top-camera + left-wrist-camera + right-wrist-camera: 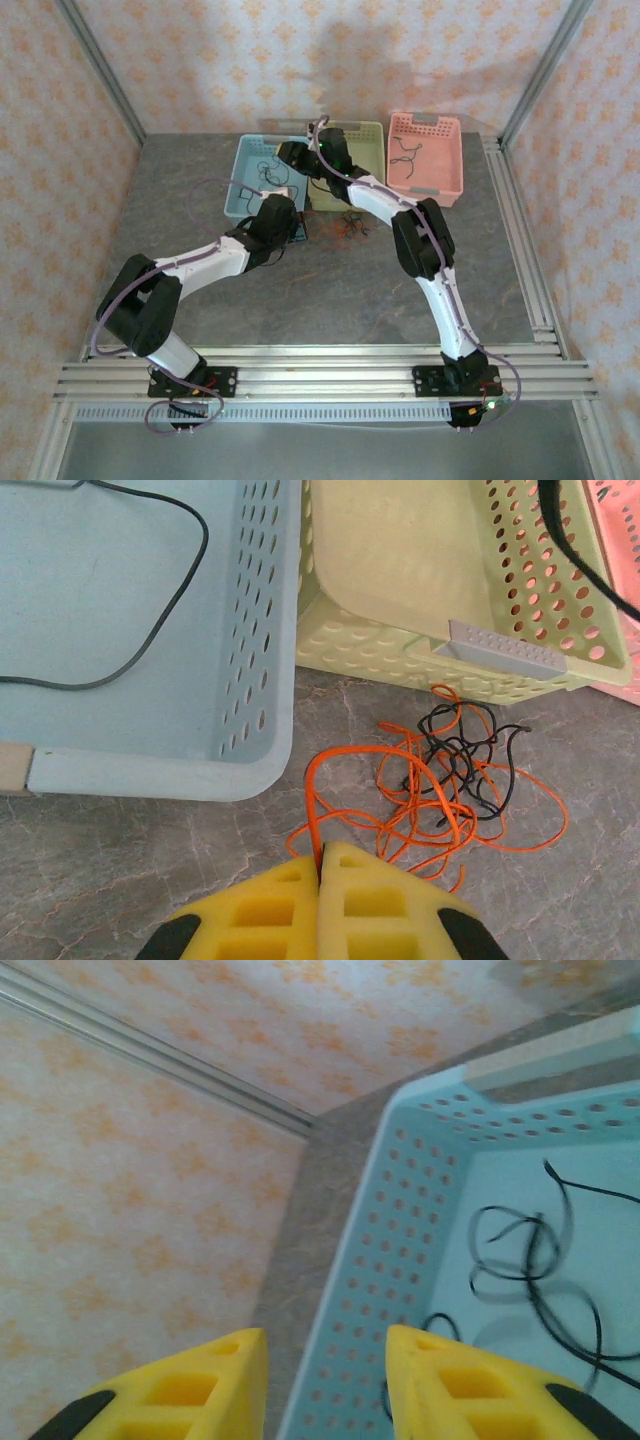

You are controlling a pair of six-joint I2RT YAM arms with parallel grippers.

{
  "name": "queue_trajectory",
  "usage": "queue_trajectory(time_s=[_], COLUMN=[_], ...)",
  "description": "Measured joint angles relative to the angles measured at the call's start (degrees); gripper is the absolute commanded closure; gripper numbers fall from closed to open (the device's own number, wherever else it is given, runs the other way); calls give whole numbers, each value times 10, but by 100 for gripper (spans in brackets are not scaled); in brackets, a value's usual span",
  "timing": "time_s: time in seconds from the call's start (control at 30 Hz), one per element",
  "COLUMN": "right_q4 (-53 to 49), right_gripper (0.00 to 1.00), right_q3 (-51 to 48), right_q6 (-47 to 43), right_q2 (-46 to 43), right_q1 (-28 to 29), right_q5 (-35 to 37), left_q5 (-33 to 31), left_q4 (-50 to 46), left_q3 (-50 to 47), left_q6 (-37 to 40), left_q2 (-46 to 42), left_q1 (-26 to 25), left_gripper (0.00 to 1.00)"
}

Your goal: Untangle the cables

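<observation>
Pinching a strand of tangled thin orange-and-black cables (pixel 445 780), just ahead, in the left end effector (pixel 320 865). Holding right end effector (pixel 325 1338) partly open.

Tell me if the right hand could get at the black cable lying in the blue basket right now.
Probably yes. The right hand is open above the blue basket's wall, and the black cable lies loose on its floor just beyond, with nothing covering it.
</observation>
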Motion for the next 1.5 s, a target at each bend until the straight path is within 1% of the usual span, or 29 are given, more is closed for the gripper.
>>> queue_trajectory(time_s=[0.07,0.17,0.33,0.43,0.5,0.6,0.7,0.8,0.9,1.03,1.1,1.23,1.5], right_q4=[-12,-3,24,32,32,37,41,37,37,40,48,59,68], right_gripper=[63,64,64,64,65,64,65,66,66,66,66,65,65], right_q3=[-47,-147,-342,-443,-495,-565,-624,-653,-648,-631,-627,-627,-627], right_q6=[-19,-34,-67,-104,-133,-165,-182,-186,-189,-192,-189,-181,-181], right_q2=[-34,-111,-297,-418,-484,-541,-547,-515,-471,-421,-400,-379,-377], right_q1=[-5,-23,-78,-107,-111,-105,-100,-93,-74,-31,-19,-15,-15], right_q5=[7,13,26,49,66,78,85,100,108,136,148,175,208], left_q5=[0,0,1,2,2,2,2,2,2,2,4,4,10], left_q4=[0,0,0,0,0,0,0,0,0,-1,-1,-1,-3], left_q3=[0,0,0,0,0,0,0,2,2,3,4,5,12], left_q6=[0,0,0,0,0,0,0,0,0,0,0,0,0], left_q2=[0,0,0,1,1,3,4,6,9,12,13,13,18], left_q1=[0,0,0,0,0,0,0,0,0,0,0,0,0], left_gripper=[100,100,100,100,100,100,100,100,100,100,100,100,100])
